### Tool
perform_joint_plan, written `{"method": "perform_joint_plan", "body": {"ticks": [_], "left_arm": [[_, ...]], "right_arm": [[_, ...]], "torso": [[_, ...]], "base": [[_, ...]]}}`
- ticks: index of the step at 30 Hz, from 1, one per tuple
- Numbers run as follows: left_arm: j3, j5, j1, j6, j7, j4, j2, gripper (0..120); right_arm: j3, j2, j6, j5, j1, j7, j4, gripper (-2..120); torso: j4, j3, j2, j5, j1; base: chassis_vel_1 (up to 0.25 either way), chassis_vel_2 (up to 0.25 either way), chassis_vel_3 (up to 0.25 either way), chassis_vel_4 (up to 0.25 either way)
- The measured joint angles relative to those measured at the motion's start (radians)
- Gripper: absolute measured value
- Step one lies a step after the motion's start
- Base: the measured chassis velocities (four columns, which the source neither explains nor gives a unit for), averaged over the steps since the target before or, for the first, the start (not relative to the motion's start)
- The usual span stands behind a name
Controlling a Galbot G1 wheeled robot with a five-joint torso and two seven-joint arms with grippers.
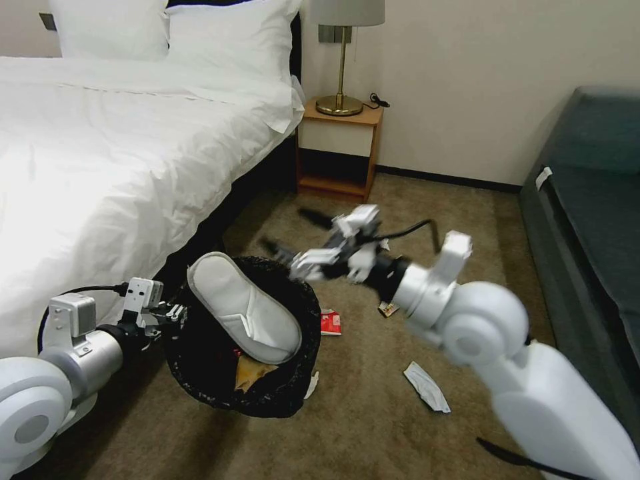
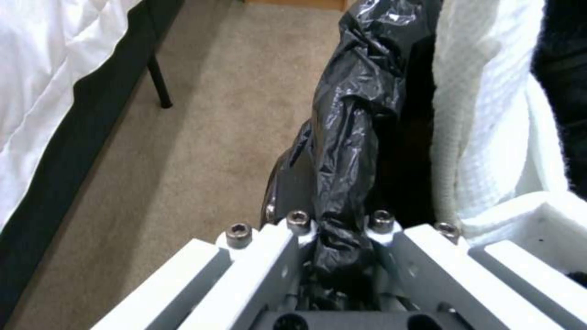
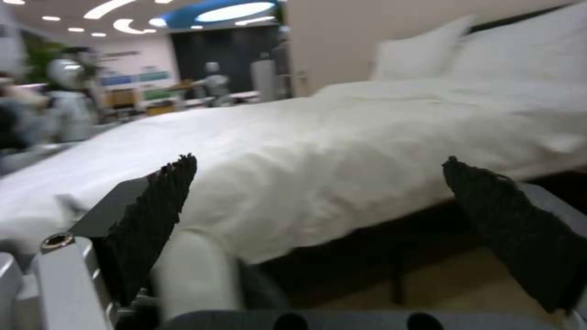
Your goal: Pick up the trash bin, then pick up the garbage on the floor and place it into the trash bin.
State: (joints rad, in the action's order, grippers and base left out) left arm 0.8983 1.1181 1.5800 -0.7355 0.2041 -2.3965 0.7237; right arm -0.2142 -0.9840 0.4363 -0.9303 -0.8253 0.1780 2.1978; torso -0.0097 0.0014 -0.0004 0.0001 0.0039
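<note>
Left hand point(image 1: 175, 312) pinches the black-bagged rim of the trash bin point(image 1: 200, 373), held off the carpet beside the bed point(image 1: 100, 167); a white slipper point(image 1: 243, 307) lies across its mouth. Right hand point(image 1: 297, 233), fingers spread wide and empty, hangs above the bin's far side. Wrappers point(image 1: 331, 323) and tissue point(image 1: 427, 387) lie on the floor.

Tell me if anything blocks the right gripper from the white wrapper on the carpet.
Nothing visible does. The right gripper is open above bare carpet; the white wrapper lies apart from the trash bin.

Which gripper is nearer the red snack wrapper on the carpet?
Right. The right gripper hangs open above the carpet just beyond the red snack wrapper; the left gripper is shut on the trash bin rim, across the bin from it.
</note>
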Motion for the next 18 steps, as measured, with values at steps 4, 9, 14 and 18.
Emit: {"method": "perform_joint_plan", "body": {"ticks": [4,9,14,18], "left_arm": [[0.008,0.000,0.001,0.000,0.000,0.000,0.015,1],[0.020,0.000,0.005,0.000,0.000,-0.004,0.024,1],[0.027,0.001,0.004,0.000,-0.002,-0.005,0.024,1],[0.039,0.008,0.003,0.000,-0.005,-0.008,0.021,1]], "right_arm": [[-0.106,0.030,0.007,0.002,-0.064,-0.045,-0.028,100],[-0.143,0.040,0.013,0.008,-0.120,-0.121,-0.073,100],[-0.150,0.035,0.001,0.097,-0.182,-0.121,-0.192,100],[-0.152,0.018,-0.030,0.204,-0.245,-0.081,-0.332,100]], "torso": [[-0.0002,0.000,0.000,0.0000,0.000],[-0.0001,0.000,0.000,0.0000,0.000],[0.0000,0.000,0.000,0.0000,0.000],[-0.0001,0.000,0.000,0.0001,0.000]], "base": [[0.000,0.000,0.000,0.000],[0.000,0.000,0.000,0.000],[0.000,0.000,0.000,0.000],[0.000,0.000,0.000,0.000]]}}
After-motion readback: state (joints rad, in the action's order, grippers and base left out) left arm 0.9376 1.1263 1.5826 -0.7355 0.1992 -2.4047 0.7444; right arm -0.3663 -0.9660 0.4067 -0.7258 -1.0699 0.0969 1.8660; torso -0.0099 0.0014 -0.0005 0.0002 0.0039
